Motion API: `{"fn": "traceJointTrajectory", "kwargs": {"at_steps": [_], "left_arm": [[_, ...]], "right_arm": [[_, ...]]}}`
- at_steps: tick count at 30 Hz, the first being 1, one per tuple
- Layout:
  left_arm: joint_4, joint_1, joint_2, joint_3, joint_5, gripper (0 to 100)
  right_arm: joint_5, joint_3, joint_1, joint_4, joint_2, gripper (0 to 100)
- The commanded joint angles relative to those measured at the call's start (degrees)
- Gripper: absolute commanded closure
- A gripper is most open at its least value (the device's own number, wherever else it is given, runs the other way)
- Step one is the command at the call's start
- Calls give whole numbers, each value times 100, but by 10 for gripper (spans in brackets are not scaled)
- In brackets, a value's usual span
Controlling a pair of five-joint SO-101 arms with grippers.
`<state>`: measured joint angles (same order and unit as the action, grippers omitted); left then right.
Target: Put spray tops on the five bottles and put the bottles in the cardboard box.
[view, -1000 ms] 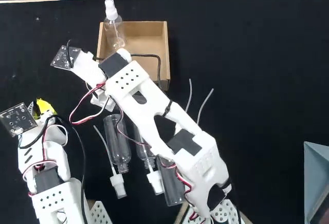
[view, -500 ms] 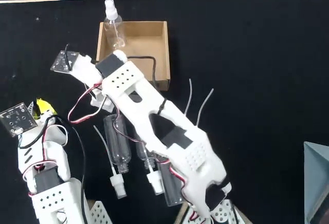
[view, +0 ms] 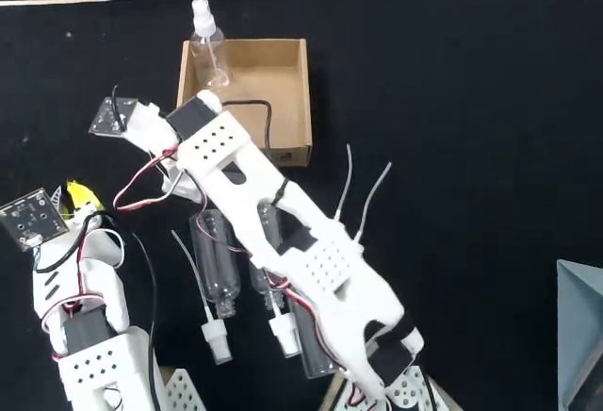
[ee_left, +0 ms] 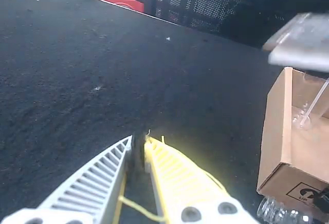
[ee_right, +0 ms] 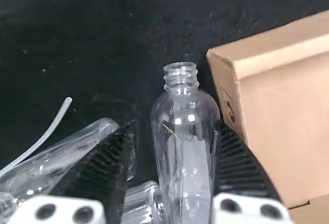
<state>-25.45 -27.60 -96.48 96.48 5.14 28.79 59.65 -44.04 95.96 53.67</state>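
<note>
since a second ago the right arm (view: pixel 283 232) has lowered its wrist a little, off the near left corner of the open brown cardboard box (view: pixel 303 100); the left arm (view: pixel 80 317) has kept still.

the right gripper (ee_right: pixel 175 131) is part shut, its black ribbed jaws about half open around a clear plastic bottle with a bare threaded mouth and no spray top (ee_right: pixel 182 126). one jaw lies against the bottle's side nearest the box, the other stands a little apart from it. whether the bottle rests on the black tabletop (view: pixel 471 100) or is lifted cannot be told. the box's outer wall is just beside this bottle, and a second clear bottle lying on its side (ee_right: pixel 67 152) crowds the other jaw, so the gripper has little room on either flank; past the bottle's mouth there is black tabletop.

from above, a clear bottle with a white spray top (view: pixel 205 48) stands in the box's corner at 11 o'clock. at 6 o'clock of the box lie two clear uncapped bottles (view: pixel 215 260) (view: pixel 268 284), partly under the arm, and two thin white dip tubes (view: pixel 344 185) lie at 4 o'clock of it.

the left gripper (ee_left: pixel 140 144), grey and yellow, is clenched on nothing, at 8 o'clock of the box and well apart from it.
</note>
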Motion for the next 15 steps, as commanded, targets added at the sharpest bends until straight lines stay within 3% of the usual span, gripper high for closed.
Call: {"fn": "traceJointTrajectory", "kwargs": {"at_steps": [1,15], "left_arm": [[167,4,-88,-66,9,963],[167,4,-88,-66,9,963]], "right_arm": [[88,778,132,264,145,819],[563,1209,325,475,655,817]]}}
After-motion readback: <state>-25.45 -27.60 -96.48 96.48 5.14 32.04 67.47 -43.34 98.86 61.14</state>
